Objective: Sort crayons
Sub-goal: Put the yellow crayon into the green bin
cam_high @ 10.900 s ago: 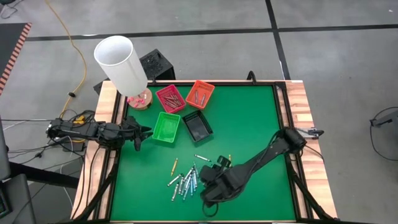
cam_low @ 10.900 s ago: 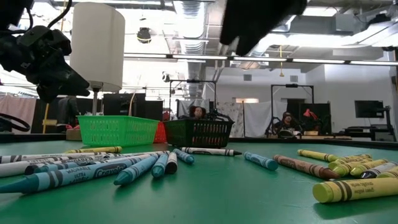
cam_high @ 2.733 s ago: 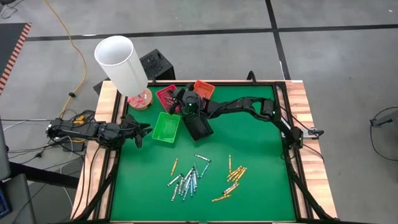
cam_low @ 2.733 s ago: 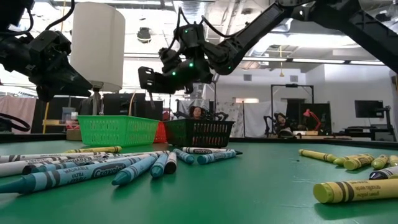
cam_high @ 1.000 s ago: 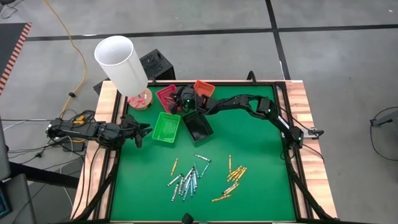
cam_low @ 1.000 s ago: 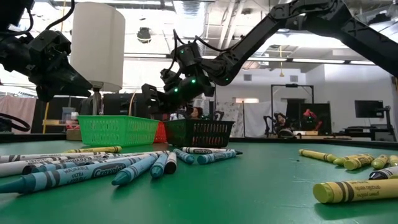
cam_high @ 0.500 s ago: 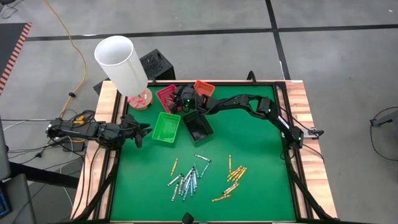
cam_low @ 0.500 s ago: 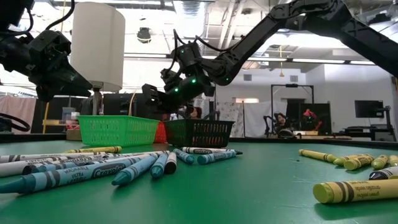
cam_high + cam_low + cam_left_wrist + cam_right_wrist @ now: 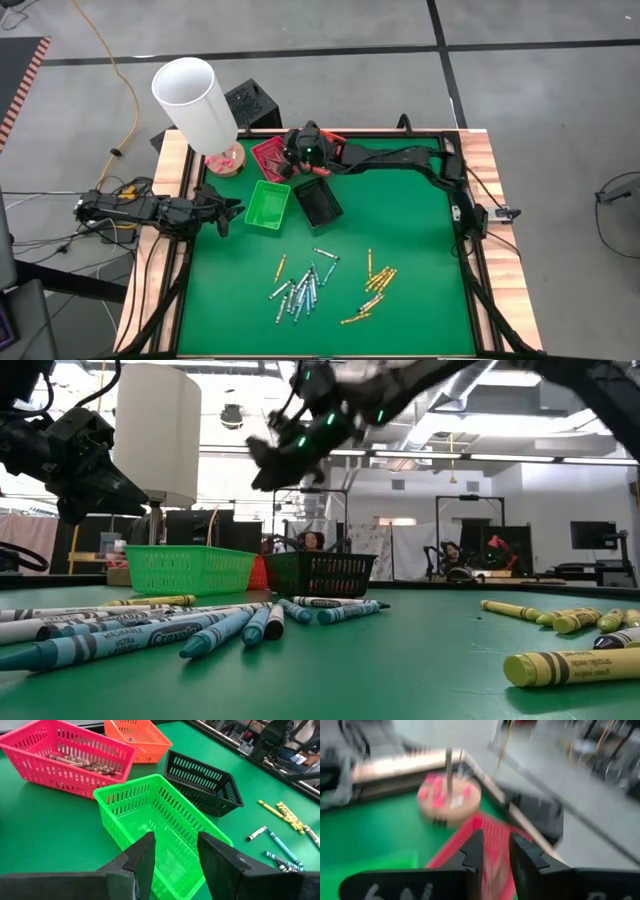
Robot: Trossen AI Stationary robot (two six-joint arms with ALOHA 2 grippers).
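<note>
Blue and grey-white crayons (image 9: 298,288) lie loose on the green mat, with yellow ones (image 9: 372,290) to their right; both piles show close up in the low view (image 9: 180,630). Red-brown crayons (image 9: 75,762) lie in the red tray (image 9: 268,157). My right gripper (image 9: 496,850) hangs open and empty above that tray, well clear of it in the low view (image 9: 262,470). My left gripper (image 9: 176,855) waits open at the table's left edge (image 9: 230,213), pointing at the green tray (image 9: 267,203).
The black tray (image 9: 318,205) stands beside the green one; the orange tray (image 9: 137,737) is behind it, mostly under my right arm in the high view. A lamp with a white shade (image 9: 195,100) and round wooden base (image 9: 449,800) stands at the far left corner.
My right gripper has risen from just over the trays to well above them, drifting a little toward the far edge. The crayons and trays lie as before.
</note>
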